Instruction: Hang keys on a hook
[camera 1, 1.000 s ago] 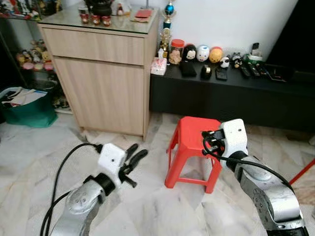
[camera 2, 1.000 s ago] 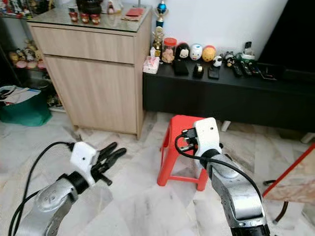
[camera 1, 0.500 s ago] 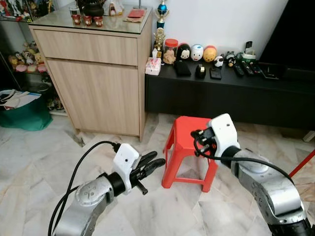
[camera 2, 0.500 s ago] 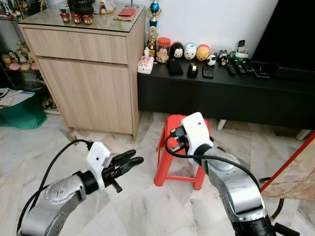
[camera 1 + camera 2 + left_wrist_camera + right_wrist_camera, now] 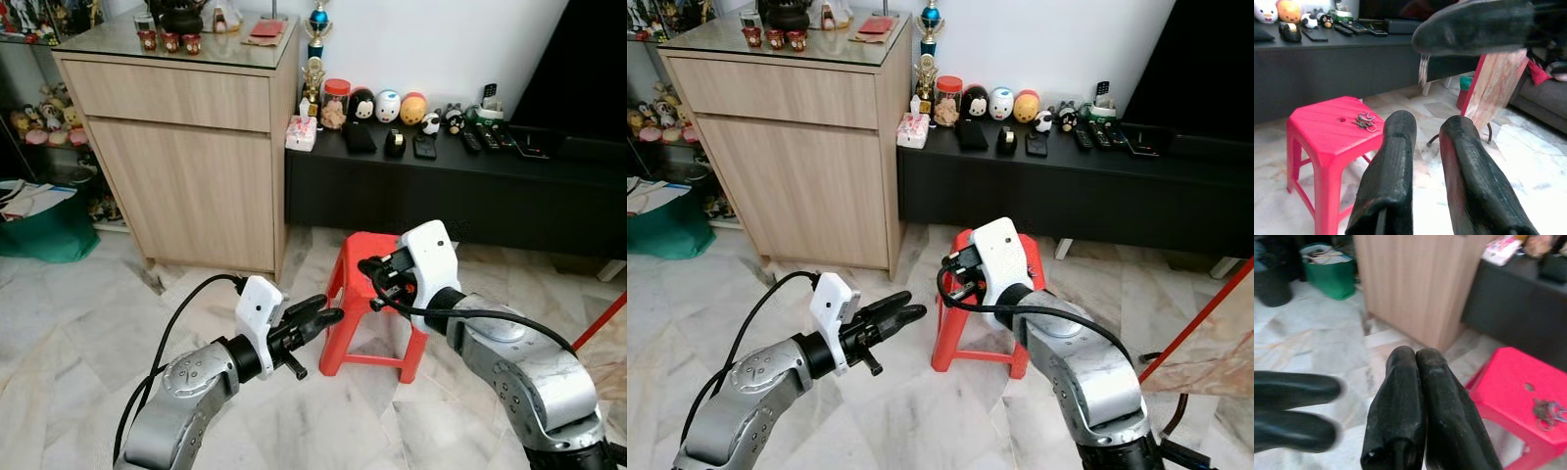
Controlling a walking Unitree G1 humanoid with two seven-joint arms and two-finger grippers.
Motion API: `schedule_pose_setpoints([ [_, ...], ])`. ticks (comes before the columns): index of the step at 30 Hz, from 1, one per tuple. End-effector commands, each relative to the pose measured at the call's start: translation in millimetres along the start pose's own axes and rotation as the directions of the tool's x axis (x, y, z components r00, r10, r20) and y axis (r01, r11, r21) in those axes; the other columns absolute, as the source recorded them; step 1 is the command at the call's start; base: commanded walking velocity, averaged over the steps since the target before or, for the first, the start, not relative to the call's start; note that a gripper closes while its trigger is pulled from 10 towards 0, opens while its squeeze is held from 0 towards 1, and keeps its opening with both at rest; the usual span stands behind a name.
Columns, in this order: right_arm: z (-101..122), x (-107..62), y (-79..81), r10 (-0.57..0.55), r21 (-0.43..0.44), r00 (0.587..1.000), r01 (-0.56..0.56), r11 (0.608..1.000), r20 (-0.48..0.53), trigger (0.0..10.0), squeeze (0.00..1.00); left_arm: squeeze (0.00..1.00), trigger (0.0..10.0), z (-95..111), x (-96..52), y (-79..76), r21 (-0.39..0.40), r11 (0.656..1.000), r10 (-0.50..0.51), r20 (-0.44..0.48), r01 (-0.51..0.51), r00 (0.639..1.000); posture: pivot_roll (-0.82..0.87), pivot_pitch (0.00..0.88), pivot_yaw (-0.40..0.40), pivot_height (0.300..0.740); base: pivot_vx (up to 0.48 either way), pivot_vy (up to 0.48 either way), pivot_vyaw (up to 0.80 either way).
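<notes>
A small bunch of keys (image 5: 1365, 121) lies on top of a red plastic stool (image 5: 364, 245), beside a small hole in the seat; the same keys (image 5: 1547, 411) appear in the right wrist view. My left gripper (image 5: 324, 310) hovers low just left of the stool, its fingers pointing at it and slightly open with nothing between them. My right gripper (image 5: 955, 279) hangs above the stool's near left part, fingers (image 5: 1400, 382) pressed shut on a small thin thing that hangs below their tips. From the head views my right wrist hides the keys.
A tall wooden cabinet (image 5: 186, 147) stands at the back left, and a low black bench (image 5: 451, 196) with figurines and remotes runs behind the stool. A green bag (image 5: 44, 220) sits far left. A reddish board (image 5: 1205, 343) leans at the right. Marble floor surrounds the stool.
The camera has shifted. My left gripper has reached forward and right, closer to the stool. My right gripper has drifted left over the stool's near edge.
</notes>
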State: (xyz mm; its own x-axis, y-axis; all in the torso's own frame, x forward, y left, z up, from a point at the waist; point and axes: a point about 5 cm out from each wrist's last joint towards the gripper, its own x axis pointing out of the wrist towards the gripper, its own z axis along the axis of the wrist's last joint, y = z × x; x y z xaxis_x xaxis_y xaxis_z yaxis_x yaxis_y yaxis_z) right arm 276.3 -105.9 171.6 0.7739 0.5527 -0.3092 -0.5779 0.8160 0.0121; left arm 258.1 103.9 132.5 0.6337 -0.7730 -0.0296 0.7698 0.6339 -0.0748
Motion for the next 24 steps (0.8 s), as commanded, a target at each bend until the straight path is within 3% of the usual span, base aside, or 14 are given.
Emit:
schedule_pose_setpoints([
  [1,6.5,-2.8,4.8,0.016,-0.017,1.0,-0.016,1.0,0.019,10.0,0.0,0.0,10.0,3.9,4.3,0.2,0.004,1.0,-0.011,0.015,0.011,1.0,0.01,0.0,-0.111,0.722,0.0,0.0,0.0],
  [6,5.1,-1.3,14.9,0.044,0.013,0.999,-0.044,0.999,0.006,10.0,0.0,0.0,10.0,5.7,9.1,6.9,0.015,1.0,0.021,0.031,-0.021,0.999,0.0,0.0,-0.109,0.722,0.0,0.0,0.0],
  [24,2.2,-2.8,20.0,0.044,0.059,0.999,-0.044,0.997,-0.006,10.0,0.0,0.0,10.0,5.7,12.1,12.9,0.008,0.998,0.064,0.059,-0.065,0.996,0.0,0.0,-0.111,0.722,0.0,0.0,0.0],
])
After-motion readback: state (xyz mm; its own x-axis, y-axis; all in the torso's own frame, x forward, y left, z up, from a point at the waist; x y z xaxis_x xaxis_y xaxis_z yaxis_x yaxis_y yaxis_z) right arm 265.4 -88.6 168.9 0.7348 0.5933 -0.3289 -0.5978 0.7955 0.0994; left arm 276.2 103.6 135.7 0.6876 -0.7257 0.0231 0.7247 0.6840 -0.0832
